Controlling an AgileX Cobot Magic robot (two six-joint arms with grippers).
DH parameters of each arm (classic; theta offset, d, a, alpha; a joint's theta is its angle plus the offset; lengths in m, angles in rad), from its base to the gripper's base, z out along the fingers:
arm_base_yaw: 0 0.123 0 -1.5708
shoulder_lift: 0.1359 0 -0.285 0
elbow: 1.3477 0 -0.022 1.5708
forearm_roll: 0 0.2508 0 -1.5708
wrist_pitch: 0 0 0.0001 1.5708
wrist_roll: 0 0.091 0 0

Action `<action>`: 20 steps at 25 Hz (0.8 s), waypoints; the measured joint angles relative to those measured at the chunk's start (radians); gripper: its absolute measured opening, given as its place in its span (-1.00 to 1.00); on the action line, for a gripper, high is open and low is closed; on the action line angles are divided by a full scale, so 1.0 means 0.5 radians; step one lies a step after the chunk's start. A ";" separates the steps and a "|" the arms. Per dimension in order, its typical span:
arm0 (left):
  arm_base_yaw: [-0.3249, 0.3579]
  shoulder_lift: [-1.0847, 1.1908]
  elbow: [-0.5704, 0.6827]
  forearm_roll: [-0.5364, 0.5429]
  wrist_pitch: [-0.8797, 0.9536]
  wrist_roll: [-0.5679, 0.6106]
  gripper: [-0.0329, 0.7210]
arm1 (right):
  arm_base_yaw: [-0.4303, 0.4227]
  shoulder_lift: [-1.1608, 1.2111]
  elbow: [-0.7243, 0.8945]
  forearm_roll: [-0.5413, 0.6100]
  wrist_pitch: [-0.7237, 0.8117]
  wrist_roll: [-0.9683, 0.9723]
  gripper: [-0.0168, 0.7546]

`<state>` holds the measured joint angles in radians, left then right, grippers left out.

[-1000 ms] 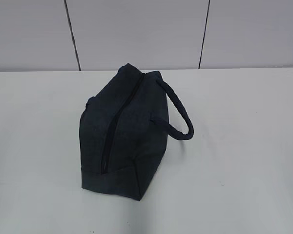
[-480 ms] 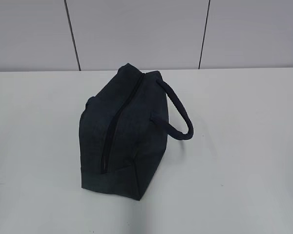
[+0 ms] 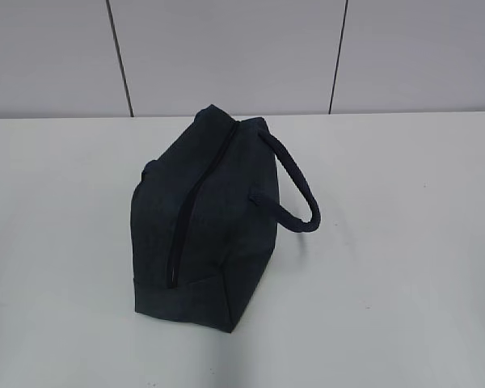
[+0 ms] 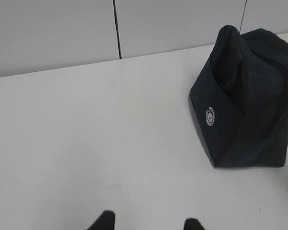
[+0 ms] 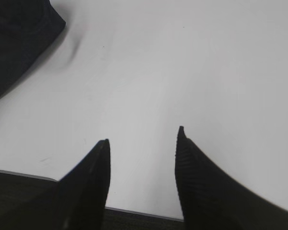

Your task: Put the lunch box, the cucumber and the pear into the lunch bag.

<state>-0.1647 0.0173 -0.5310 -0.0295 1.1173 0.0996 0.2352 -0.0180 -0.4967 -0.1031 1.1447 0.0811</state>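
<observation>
White table [image 3: 404,242] against a grey panelled wall. Exterior view: the lunch bag [image 3: 202,234] stands mid-table, zipper closed, handle to its right; no lunch box, cucumber or pear visible, no arm in frame. Left wrist view: left gripper [image 4: 146,224] part-open and empty, bag well ahead to its right. Right wrist view: right gripper [image 5: 141,139] part-open and empty above the table's near edge, bag corner at upper left. Judged step: final withdrawal, or unzipping still required.

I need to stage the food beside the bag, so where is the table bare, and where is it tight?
Bare table lies left of the lunch bag, out to the edge. More lies right of its loop handle. A narrow strip separates the bag from the back wall. Tightest is under the handle. Both grippers, left and right, are open over bare tabletop.
</observation>
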 joint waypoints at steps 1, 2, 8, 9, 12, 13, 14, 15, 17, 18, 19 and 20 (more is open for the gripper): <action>0.000 0.000 0.000 0.000 0.000 0.000 -0.20 | 0.000 0.000 0.000 0.000 0.000 0.000 -0.04; 0.000 0.000 0.000 0.000 0.000 0.000 -0.20 | 0.000 0.000 0.000 0.000 0.000 0.000 -0.04; 0.029 -0.057 0.000 0.000 -0.002 -0.002 -0.20 | -0.063 0.000 0.000 -0.007 0.000 0.003 -0.04; 0.045 -0.062 0.000 0.000 -0.002 -0.002 -0.20 | -0.113 -0.001 0.000 -0.007 0.000 0.003 -0.04; 0.073 -0.062 0.000 0.000 -0.002 -0.002 -0.20 | -0.225 -0.001 0.000 -0.008 0.000 0.003 -0.04; 0.083 -0.062 0.000 0.000 -0.002 -0.002 -0.20 | -0.259 -0.001 0.000 -0.008 0.000 0.003 -0.04; 0.093 -0.062 0.000 0.000 -0.002 -0.002 -0.20 | -0.298 -0.001 0.000 -0.008 0.000 0.003 -0.04; 0.103 -0.062 0.000 0.000 -0.002 -0.002 -0.20 | -0.348 -0.001 0.000 -0.012 0.000 0.003 -0.04; 0.115 -0.062 0.000 0.000 -0.002 -0.002 -0.20 | -0.386 -0.001 0.000 -0.012 0.000 0.003 -0.04; 0.116 -0.062 0.000 0.000 -0.002 -0.002 -0.20 | -0.394 -0.001 0.000 -0.012 0.000 0.003 -0.04; 0.117 -0.062 0.000 0.000 -0.002 -0.002 -0.20 | -0.394 -0.001 0.000 -0.012 0.000 0.003 -0.04; 0.117 -0.062 0.000 0.000 -0.002 -0.002 -0.20 | -0.394 -0.001 0.000 -0.012 0.000 0.003 -0.04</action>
<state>-0.1061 -0.0137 -0.5310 -0.0295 1.1163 0.0989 0.0384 -0.0184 -0.4967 -0.1090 1.1447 0.0827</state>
